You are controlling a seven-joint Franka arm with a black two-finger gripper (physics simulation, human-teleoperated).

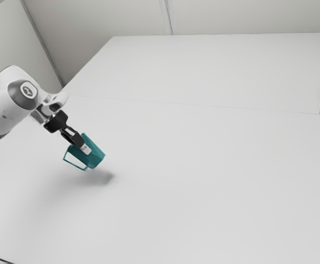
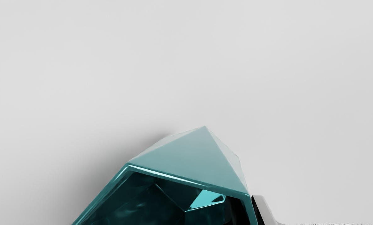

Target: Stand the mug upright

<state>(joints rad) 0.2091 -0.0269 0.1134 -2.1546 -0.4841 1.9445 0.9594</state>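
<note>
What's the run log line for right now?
mug: tilted, above table | gripper: shut on mug's wall | upright: not yet

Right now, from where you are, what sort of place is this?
Probably a sparse lab or test room, a simulated one: plain pale walls, a broad white table, and my robot arm holding a teal mug tilted above it.

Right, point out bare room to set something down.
Bare tabletop runs from the mug to the exterior view's right edge; another patch lies beyond the mug, toward the back wall. It's crowded at the exterior view's left: arm, hand and tilted mug.
</note>
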